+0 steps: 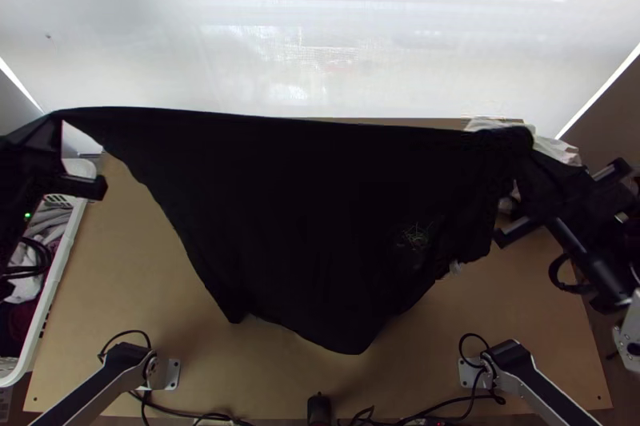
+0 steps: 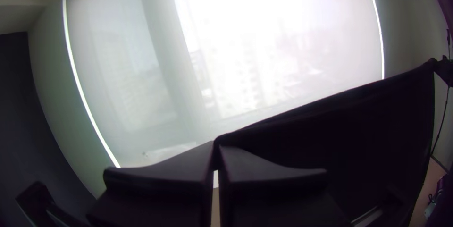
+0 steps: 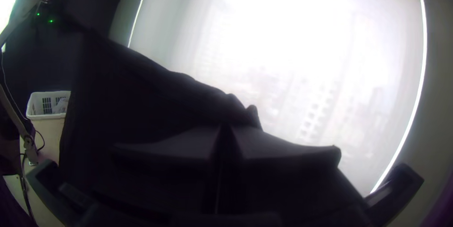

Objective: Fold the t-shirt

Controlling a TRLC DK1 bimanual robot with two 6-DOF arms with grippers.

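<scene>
Black cloth makes up the t-shirt point(image 1: 304, 210), which hangs opened out between the two grippers above the light wooden table point(image 1: 120, 266). Its upper edge runs in a nearly straight, taut line from one gripper to the other, while the body drops in a broad sheet toward an uneven lower edge with low points. Whether that lower edge touches the wood cannot be told.

At the t-shirt's upper left corner is the left gripper point(image 1: 60, 116); its flat black fingers are pressed together at the tips, with the corner pinched between them. At the t-shirt's upper right corner is the right gripper point(image 1: 524, 138), its fingertips likewise closed on the cloth, which bunches into small folds beside them. Which part of the garment either one grips is too dark to make out.

Toward the t-shirt's lower right, a pale, scribbly patch point(image 1: 414, 238) shows on the fabric, and a small white tag point(image 1: 456, 267) sticks out near the edge.

Left of the t-shirt stands a white plastic basket point(image 1: 60, 282) holding grey, white and dark red cloths. Just behind the t-shirt's right end lies some whitish material point(image 1: 564, 150). Beyond the t-shirt, a bright window covering point(image 1: 264, 50) spans the background. Nearer than the t-shirt, dark cables point(image 1: 172, 411) run along the table's near edge, beside a small black object point(image 1: 318, 410).
</scene>
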